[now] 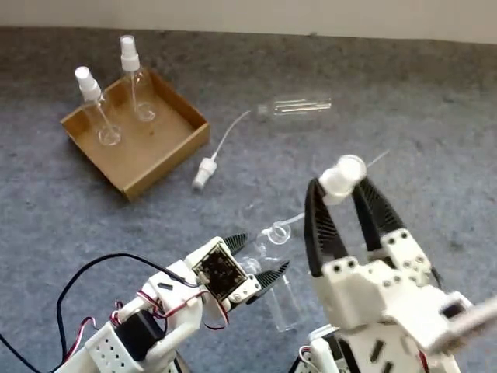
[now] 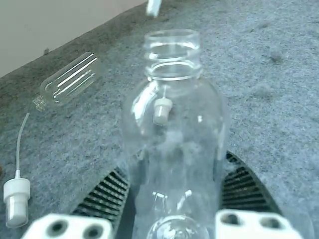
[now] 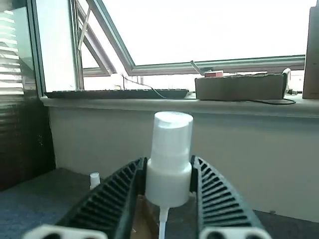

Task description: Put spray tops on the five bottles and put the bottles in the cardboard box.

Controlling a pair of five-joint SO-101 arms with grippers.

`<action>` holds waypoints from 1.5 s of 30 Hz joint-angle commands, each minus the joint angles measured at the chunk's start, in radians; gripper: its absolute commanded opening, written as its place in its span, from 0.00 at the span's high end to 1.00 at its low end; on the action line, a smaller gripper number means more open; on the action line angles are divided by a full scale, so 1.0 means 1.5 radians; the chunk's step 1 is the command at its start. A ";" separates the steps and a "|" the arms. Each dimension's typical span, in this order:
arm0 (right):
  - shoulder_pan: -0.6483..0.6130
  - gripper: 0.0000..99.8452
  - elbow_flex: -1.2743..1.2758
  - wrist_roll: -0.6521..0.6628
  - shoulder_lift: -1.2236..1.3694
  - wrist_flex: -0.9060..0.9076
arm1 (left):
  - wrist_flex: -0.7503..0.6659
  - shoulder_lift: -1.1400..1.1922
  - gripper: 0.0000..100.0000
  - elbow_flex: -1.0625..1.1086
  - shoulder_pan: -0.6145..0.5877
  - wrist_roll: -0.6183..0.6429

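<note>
While left hand [image 1: 260,255] grips bottle [image 2: 172,124], right hand [image 1: 338,190] pinches a spray top [image 3: 169,149].

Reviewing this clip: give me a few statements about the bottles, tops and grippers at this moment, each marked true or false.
1. Two capped bottles stand in the cardboard box. True.
2. The right gripper is empty. False: it is shut on a spray top.
3. The held bottle in the left gripper has its top on. False: its neck is open.
4. An uncapped bottle lies on its side on the carpet, outside the box. True.
</note>
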 commanded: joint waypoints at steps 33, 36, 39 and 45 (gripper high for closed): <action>-0.012 0.89 -0.010 0.014 -0.002 0.061 | 0.000 -0.005 0.95 0.014 0.006 -0.006; -0.012 0.89 -0.025 0.013 -0.002 0.061 | 0.000 -0.005 0.95 0.014 0.006 -0.006; -0.012 0.89 -0.054 0.012 -0.002 0.061 | 0.000 -0.005 0.95 0.014 0.006 -0.006; -0.012 0.89 -0.066 0.011 -0.002 0.062 | 0.001 -0.005 0.95 0.014 0.006 -0.006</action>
